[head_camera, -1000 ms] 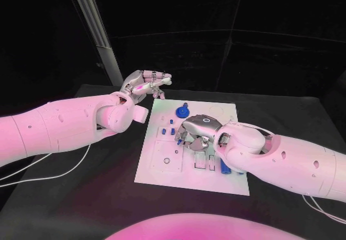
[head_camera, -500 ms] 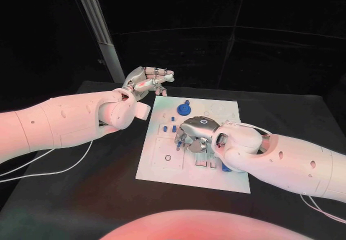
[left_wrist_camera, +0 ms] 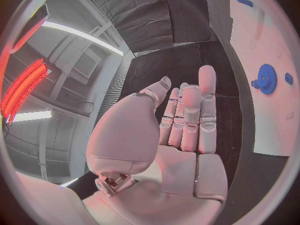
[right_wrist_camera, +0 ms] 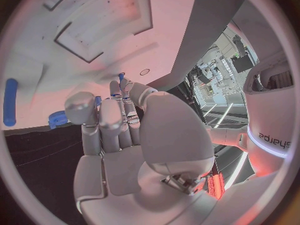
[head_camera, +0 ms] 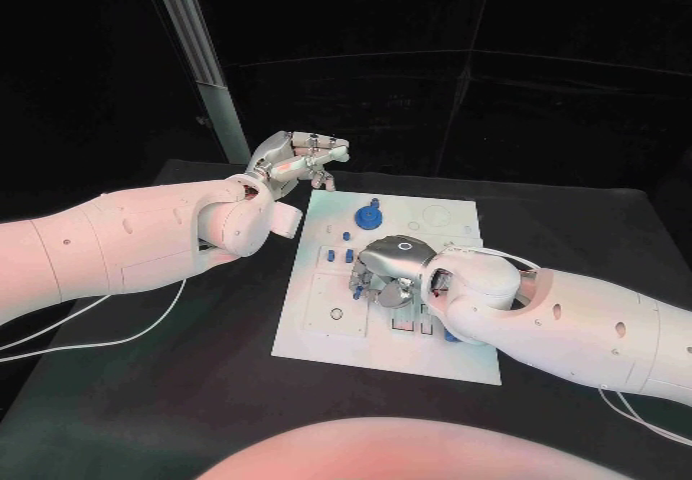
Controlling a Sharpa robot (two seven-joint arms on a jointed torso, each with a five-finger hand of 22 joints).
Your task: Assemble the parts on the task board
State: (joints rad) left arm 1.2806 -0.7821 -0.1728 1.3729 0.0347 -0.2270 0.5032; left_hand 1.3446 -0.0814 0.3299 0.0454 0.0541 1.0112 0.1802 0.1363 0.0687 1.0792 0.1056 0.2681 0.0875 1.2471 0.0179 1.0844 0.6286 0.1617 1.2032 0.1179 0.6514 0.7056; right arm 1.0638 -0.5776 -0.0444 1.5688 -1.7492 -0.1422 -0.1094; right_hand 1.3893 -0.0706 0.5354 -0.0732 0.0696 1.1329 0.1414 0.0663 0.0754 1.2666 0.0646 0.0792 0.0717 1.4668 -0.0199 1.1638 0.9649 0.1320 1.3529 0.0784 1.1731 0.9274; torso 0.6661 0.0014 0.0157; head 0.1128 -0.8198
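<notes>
Your right hand [head_camera: 387, 272] pinches a small blue part [right_wrist_camera: 121, 77] over the white board [head_camera: 325, 335]; your left hand [head_camera: 299, 158] hovers empty, fingers straight.

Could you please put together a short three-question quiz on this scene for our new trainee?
1. True or false: the left hand is holding a blue part.
2. Over what is the right hand working? A) the bare table B) the board C) a bin
3. Fill in: the blue gear lies near the board's ____ edge, as seen from the robot.

Key
1. False: in the left wrist view its fingers are straight and together, with nothing in them.
2. B: it is lowered over the middle of the board.
3. Far: the gear lies beyond the right hand, near the left hand.
</notes>
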